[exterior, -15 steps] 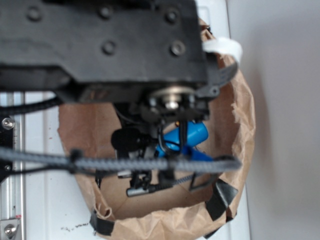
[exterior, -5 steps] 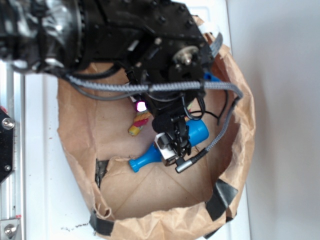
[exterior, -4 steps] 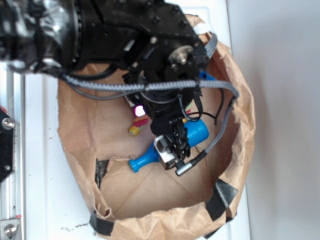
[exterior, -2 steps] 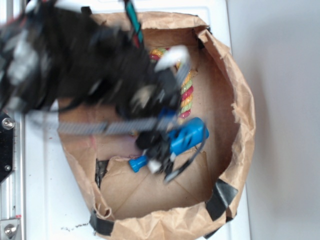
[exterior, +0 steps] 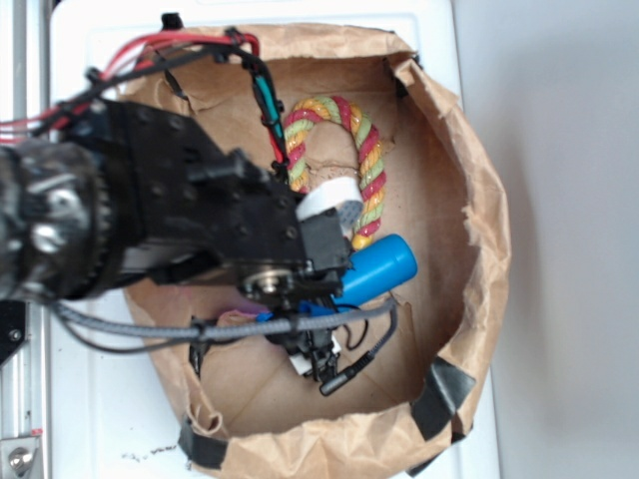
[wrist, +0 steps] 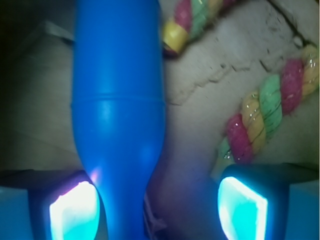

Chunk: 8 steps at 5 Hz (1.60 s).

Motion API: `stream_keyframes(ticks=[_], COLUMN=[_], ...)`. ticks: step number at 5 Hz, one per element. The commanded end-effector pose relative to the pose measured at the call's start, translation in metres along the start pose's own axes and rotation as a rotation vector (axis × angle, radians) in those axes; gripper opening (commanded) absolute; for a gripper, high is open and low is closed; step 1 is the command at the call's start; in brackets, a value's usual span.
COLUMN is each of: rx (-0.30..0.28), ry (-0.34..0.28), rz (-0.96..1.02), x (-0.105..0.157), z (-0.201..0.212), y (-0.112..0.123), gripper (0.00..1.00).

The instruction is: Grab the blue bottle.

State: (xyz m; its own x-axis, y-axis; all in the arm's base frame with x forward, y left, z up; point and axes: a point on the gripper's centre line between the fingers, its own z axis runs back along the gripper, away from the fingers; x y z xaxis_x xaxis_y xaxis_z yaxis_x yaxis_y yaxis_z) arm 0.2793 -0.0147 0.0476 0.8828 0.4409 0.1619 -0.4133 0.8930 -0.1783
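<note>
Claw [wrist: 155, 210] now lower, one blue bottle [wrist: 117, 100]

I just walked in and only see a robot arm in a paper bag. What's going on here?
The arm is reaching into a brown paper bag to grab the blue bottle, which lies on the bag's floor beside a striped rope arch. In the wrist view the hand is open, with the bottle's narrowing neck right beside one finger and well clear of the other. The grab is not yet made.
</note>
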Motion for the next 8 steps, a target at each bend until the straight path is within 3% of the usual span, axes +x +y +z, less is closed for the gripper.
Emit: stream_keyframes(ticks=[1, 4, 5, 6, 8], rx=[-0.037, 0.039, 0.112, 0.099, 0.023], ry=[-0.025, -0.01, 0.005, 0.07, 0.033], rz=[-0.007, 0.01, -0.052, 0.019, -0.026], x=[0.017, 0.045, 0.057, 0.064, 0.08], z=[0.018, -0.011, -0.01, -0.006, 0.024], y=[-0.008, -0.028, -0.022, -0.013, 0.005], gripper=[1.0, 1.0, 1.0, 0.0, 0.0])
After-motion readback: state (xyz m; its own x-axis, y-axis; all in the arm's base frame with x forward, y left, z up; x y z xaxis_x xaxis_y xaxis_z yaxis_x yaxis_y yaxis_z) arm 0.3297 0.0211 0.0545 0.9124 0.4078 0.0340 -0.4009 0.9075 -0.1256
